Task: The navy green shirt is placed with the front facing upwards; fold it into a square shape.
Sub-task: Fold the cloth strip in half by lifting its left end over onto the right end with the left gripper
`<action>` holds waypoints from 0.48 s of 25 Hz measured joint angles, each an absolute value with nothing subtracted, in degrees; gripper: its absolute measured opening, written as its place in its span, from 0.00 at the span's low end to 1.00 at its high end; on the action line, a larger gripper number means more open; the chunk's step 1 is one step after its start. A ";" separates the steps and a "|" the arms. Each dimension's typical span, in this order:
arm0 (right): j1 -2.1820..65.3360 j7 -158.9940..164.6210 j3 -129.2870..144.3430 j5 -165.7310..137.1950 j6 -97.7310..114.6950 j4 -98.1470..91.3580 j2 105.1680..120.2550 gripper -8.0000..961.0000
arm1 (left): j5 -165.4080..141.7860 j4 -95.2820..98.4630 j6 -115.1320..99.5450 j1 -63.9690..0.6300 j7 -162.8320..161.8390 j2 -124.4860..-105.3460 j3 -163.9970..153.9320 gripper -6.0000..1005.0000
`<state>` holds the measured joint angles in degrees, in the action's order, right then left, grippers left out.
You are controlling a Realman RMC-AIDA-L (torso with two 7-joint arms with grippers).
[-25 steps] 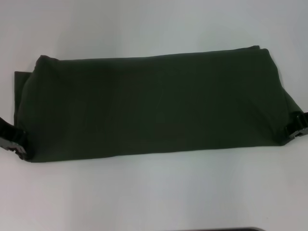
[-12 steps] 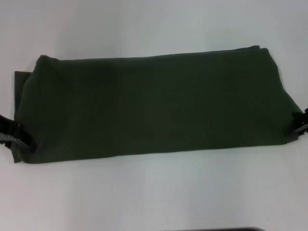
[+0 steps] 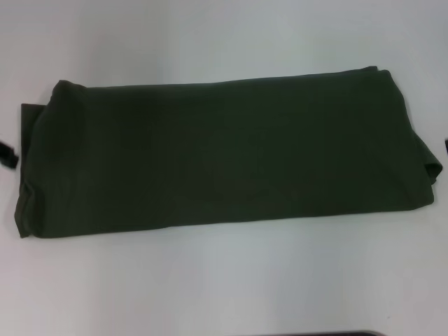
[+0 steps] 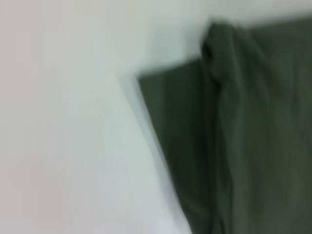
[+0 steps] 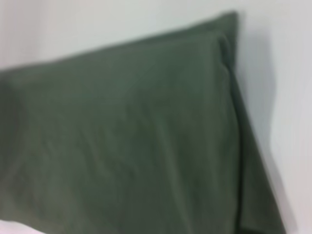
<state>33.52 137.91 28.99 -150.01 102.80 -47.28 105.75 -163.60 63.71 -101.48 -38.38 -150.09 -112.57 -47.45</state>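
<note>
Where the head view looks down on the white table (image 3: 224,280), the navy green shirt (image 3: 224,154) lies flat as a long, wide band, folded so that only plain dark fabric faces up. Its long edges run nearly side to side, tilting slightly upward toward the right. At its left end a lower layer (image 3: 26,168) sticks out a little past the upper fold, and the right end shows a small loose corner (image 3: 430,164). The left end effector (image 3: 7,155) appears only as a small dark piece at the frame's left edge, just beside the shirt's left end; whether it is open or closed cannot be told. Both wrist views show only shirt ends (image 4: 234,136) (image 5: 126,141) on the table.
</note>
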 joint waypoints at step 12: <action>33.71 127.31 25.26 -133.83 103.72 -41.77 106.25 0.50 | -155.58 60.63 -99.01 -40.42 -139.42 -114.10 -35.42 0.75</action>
<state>33.71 127.31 25.26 -133.83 103.72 -41.77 106.25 -155.58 60.63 -99.01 -40.42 -139.42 -114.10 -35.42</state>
